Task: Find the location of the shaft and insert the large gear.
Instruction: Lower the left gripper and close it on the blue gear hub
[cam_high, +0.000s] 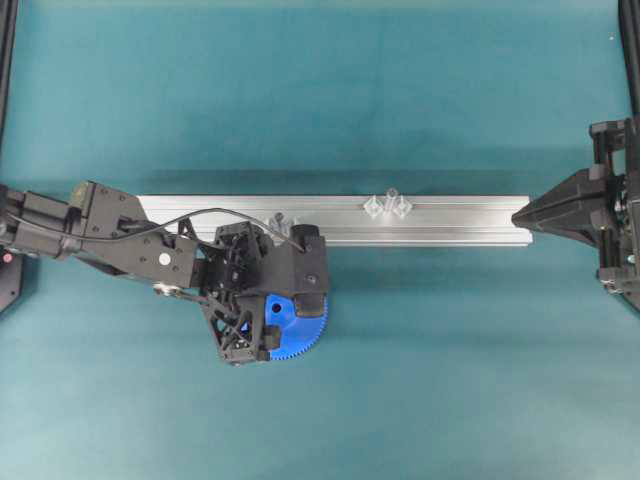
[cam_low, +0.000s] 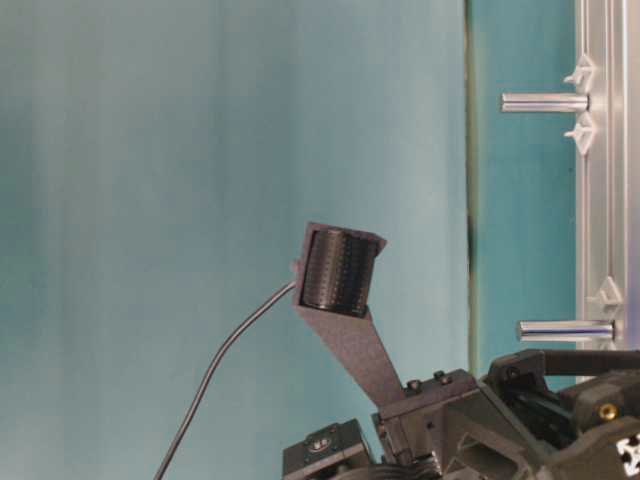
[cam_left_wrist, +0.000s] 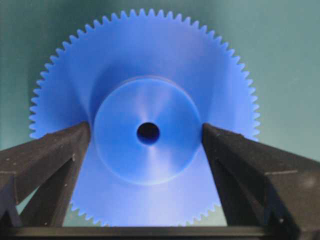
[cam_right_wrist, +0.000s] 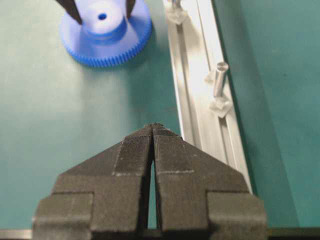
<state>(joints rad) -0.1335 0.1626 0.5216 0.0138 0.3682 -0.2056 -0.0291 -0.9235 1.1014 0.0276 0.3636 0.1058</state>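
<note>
While our left tool (cam_left_wrist: 147, 145) stands wide open astride the raised hub of the large gear (cam_left_wrist: 145, 75), flat on the desk (cam_high: 450, 380) beside the aluminium rail (cam_high: 450, 225), we should centre, close squarely, then carry it to the shaft (cam_high: 390, 197); our right tool (cam_right_wrist: 152, 130) is shut, empty.

Closed right end effector (cam_right_wrist: 152, 131) beside rail (cam_right_wrist: 200, 95)

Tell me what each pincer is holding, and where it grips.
Nothing is held. The left pincer stands open astride the large gear's hub; the right pincer is shut, empty.
</note>
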